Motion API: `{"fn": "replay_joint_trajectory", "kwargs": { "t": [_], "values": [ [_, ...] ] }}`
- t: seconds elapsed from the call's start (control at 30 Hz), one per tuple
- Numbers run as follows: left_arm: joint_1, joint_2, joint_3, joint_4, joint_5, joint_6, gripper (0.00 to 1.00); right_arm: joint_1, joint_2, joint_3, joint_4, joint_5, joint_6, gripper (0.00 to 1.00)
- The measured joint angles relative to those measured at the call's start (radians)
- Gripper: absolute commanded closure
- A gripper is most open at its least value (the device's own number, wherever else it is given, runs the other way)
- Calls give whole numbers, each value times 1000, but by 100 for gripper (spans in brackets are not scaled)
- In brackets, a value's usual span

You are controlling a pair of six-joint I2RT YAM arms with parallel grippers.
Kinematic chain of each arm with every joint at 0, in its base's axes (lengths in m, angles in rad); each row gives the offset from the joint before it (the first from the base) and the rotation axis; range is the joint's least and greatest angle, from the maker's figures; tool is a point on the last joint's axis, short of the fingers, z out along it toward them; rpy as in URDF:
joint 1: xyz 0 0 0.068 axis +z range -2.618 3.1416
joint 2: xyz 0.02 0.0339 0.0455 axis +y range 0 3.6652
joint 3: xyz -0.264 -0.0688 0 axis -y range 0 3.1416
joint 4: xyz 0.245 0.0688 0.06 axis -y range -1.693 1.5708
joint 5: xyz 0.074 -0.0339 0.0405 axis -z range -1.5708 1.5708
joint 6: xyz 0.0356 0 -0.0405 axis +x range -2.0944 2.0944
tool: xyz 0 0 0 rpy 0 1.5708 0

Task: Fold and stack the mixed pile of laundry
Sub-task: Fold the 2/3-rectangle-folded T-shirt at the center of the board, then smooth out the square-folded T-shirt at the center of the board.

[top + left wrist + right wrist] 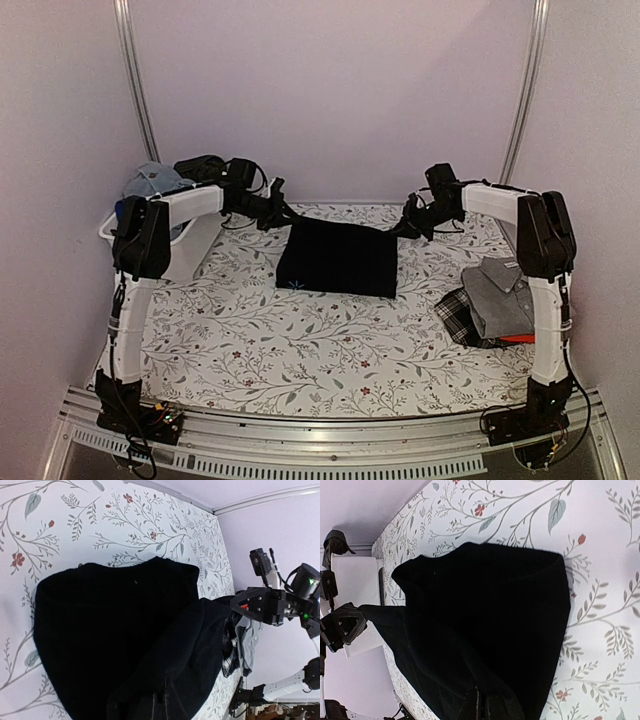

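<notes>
While the big black soft garment (338, 258) lies at the far middle of the flowery white bench (300, 350), the top view shows the left jaws at its far left corner and the right jaws at its far right corner. A folded grey collared shirt (500, 290) sits on black-and-white plaid cloth (458, 318) at the right, and a white plastic tub (190, 245) stands at the left.

In the left wrist view, the left jaws are closed on a raised edge of the black cloth. In the right wrist view, the right jaws pinch the other raised edge tight.

I think this is a fold step. Next, both arms should bring the far edge over to the near edge together, keep it level, then let go.
</notes>
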Motion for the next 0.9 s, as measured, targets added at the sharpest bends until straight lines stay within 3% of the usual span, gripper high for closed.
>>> {"fn": "replay_joint_trajectory", "kwargs": {
  "t": [0.17,0.4,0.57,0.77,0.9],
  "values": [
    [1,126,90,52,0,-24,100,-25,126,125,14,-6,-17,100],
    [0,219,40,111,18,-29,100,-27,259,146,72,-57,-24,100],
    [-1,51,-279,236,19,-27,100,-12,199,4,177,-76,-32,100],
    [-16,-221,-733,334,25,-25,100,66,-28,-363,254,-87,-18,100],
    [-17,-339,-885,328,19,-26,100,122,-154,-499,205,-78,5,100]
  ]
}}
